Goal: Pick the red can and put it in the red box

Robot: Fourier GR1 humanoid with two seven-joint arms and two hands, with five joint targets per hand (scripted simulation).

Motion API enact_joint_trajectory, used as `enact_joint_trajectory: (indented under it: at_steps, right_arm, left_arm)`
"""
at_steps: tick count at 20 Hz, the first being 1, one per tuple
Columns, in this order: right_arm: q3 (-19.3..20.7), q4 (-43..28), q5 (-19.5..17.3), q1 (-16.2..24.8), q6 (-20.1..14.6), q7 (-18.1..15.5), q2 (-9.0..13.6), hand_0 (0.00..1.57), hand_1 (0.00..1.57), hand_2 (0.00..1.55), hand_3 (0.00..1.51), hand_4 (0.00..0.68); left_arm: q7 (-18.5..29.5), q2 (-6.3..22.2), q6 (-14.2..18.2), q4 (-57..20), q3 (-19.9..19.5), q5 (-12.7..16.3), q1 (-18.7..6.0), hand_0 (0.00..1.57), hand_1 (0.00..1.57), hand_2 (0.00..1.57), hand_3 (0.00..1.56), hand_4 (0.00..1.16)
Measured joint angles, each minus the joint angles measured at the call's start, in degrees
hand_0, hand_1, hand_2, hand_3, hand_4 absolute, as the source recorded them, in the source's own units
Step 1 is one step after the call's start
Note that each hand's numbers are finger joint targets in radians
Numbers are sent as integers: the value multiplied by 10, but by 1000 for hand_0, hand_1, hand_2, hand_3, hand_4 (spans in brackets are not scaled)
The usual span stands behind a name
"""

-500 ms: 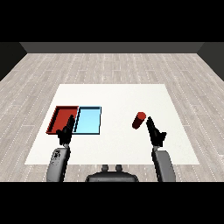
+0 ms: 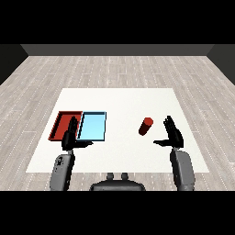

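Head view shows the red can (image 2: 146,126) standing upright on the white table (image 2: 119,101), right of the table's middle and apart from both trays. It sits just to the left of the right hand (image 2: 172,134) and slightly farther from the robot; a narrow strip of bare table separates the can from the fingers, so nothing touches it.

A red tray (image 2: 60,126) and a light blue tray (image 2: 93,126) lie side by side near the table's left part, their long edges touching, the red one on the outside. Around the table runs a floor of pale grey wooden planks (image 2: 119,69), ending at a dark wall at the back.

Right hand: fingers straight and pointing away from the robot, thumb stuck out sideways to the left toward the can, spread wide and holding nothing. Left hand (image 2: 71,137): it hovers over the near edge where the two trays meet, fingers straight and raised, thumb out to the right, also holding nothing.
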State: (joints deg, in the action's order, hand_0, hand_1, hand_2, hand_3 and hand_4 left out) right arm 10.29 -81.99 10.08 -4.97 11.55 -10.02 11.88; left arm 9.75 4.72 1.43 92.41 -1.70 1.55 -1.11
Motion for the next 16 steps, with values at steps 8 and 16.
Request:
enact_joint_trajectory:
  at_steps: [8, 16]
  right_arm:
    - [42, 83, 33, -44, 71, -86, 36, 0, 0, 0, 0, 0]
    - [57, 111, 38, -56, 89, -100, 48, 0, 0, 0, 0, 0]
  left_arm:
    - [98, -12, -13, 2, -5, 6, 25, 0, 0, 0, 0, 0]
    - [112, -12, -27, 4, -13, 14, 25, 0, 0, 0, 0, 0]
